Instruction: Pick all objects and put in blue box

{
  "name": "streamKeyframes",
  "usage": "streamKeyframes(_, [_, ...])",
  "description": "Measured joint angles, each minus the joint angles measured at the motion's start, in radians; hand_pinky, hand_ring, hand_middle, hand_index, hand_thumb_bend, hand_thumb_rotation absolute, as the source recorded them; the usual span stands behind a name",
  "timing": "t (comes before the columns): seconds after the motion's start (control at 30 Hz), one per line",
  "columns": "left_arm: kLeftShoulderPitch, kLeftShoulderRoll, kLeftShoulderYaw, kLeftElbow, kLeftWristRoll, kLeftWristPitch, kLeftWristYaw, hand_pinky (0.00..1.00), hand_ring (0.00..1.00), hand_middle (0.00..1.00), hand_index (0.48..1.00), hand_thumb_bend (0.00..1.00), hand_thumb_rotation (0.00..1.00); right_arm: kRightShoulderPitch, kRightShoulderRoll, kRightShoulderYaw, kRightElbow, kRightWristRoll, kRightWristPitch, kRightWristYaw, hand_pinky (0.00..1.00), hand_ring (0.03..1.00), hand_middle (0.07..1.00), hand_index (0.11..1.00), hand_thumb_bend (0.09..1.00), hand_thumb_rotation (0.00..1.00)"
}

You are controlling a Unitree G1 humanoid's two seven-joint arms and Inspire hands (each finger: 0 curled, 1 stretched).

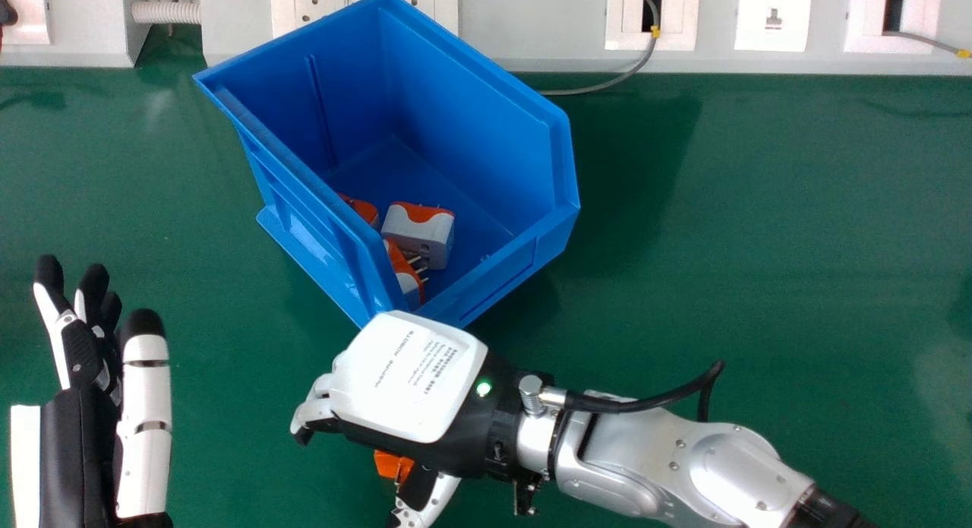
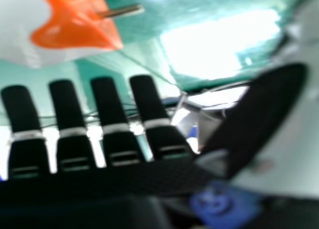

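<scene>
Covering part of orange-white adapter [image 1: 392, 464]: right hand [image 1: 414, 380], fingers extended, thumb apart, nothing held | adapter on green table [image 1: 759, 254], near side of blue box [image 1: 471, 118], box wall between | three adapters [image 1: 419, 233] inside | grey cable [image 1: 626, 74] behind | left hand [image 1: 82, 437] far left

Head view from above, facing forward and down over a green table [image 1: 759, 209], close-up view from the right hand [image 1: 425, 376], looking past its fingers [image 2: 105, 102], hand and table in both
</scene>
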Motion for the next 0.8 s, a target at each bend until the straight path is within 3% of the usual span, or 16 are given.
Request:
streamKeyframes(0.17, [-0.001,-0.004,-0.002,0.0,-0.003,0.0,0.002,1.0,1.0,1.0,1.0,0.26,0.93,0.02,-0.012,-0.012,-0.024,0.003,-0.015,0.007,0.59,0.714,0.761,0.772,0.763,0.69])
streamKeyframes(0.23, [-0.003,-0.004,-0.002,-0.001,0.007,0.005,0.007,1.0,1.0,1.0,1.0,0.26,0.94,0.022,-0.014,-0.022,-0.03,0.005,-0.015,0.015,0.59,0.715,0.759,0.775,0.763,0.67])
streamKeyframes(0.3, [-0.003,-0.003,-0.003,-0.002,0.006,0.013,0.007,1.0,1.0,1.0,1.0,0.28,0.94,0.023,-0.014,-0.032,-0.031,0.007,-0.012,0.03,0.58,0.709,0.751,0.768,0.759,0.64])
streamKeyframes(0.5, [-0.004,-0.003,-0.007,-0.002,-0.008,0.015,0.006,1.0,1.0,1.0,0.997,0.21,0.88,0.026,-0.024,-0.043,-0.03,0.01,-0.005,0.062,0.6,0.718,0.758,0.771,0.705,0.61])
streamKeyframes(0.63, [-0.006,-0.002,-0.006,-0.004,-0.034,0.016,-0.001,1.0,1.0,1.0,1.0,0.17,0.88,0.026,-0.022,-0.04,-0.002,-0.011,0.014,0.072,0.6,0.719,0.763,0.765,0.682,0.64])
streamKeyframes(0.8, [-0.004,-0.001,-0.005,-0.012,-0.033,0.016,-0.003,1.0,1.0,1.0,0.998,0.18,0.87,0.026,-0.01,-0.035,0.057,-0.032,0.051,0.093,0.61,0.727,0.769,0.77,0.668,0.59])
